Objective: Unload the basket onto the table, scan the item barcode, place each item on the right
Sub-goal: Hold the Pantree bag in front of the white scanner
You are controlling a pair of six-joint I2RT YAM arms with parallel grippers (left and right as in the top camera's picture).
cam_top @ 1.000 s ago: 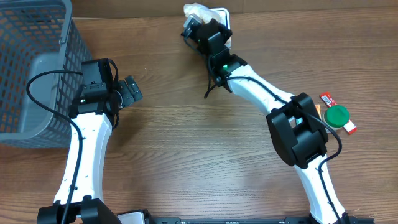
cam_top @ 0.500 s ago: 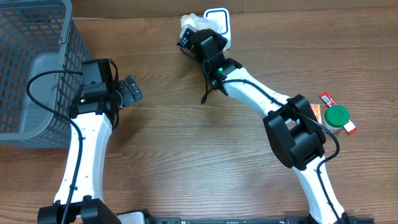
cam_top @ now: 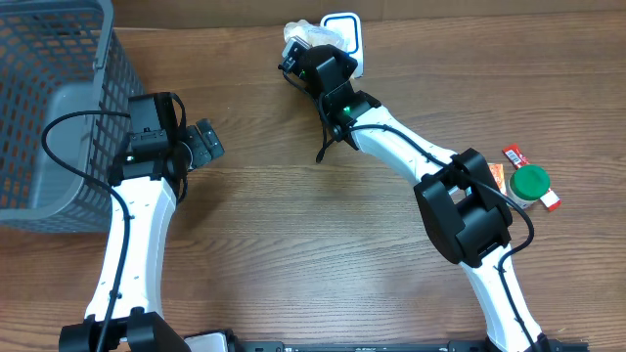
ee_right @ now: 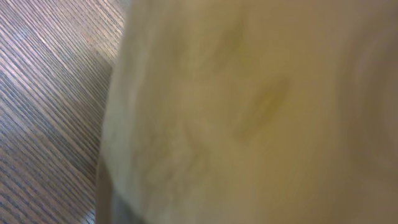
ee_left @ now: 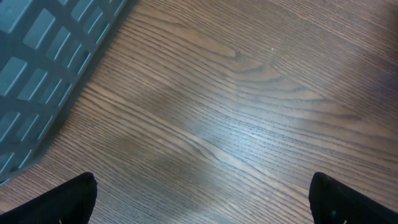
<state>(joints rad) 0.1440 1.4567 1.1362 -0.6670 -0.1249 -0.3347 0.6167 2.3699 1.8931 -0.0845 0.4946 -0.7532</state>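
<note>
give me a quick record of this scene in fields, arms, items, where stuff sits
left claw: open, empty, over bare table beside the grey basket
right claw: closed on a pale wrapped item at the table's far edge
scanner: white device with a blue outline, right next to the held item
barcode: not visible, wrist view is blurred
other items: green-lidded container and red packet, right side

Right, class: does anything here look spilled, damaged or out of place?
Nothing stands out. The grey basket sits at the left, a green-lidded item and red packet lie at the right, and the right gripper holds a pale wrapped item by the scanner.
</note>
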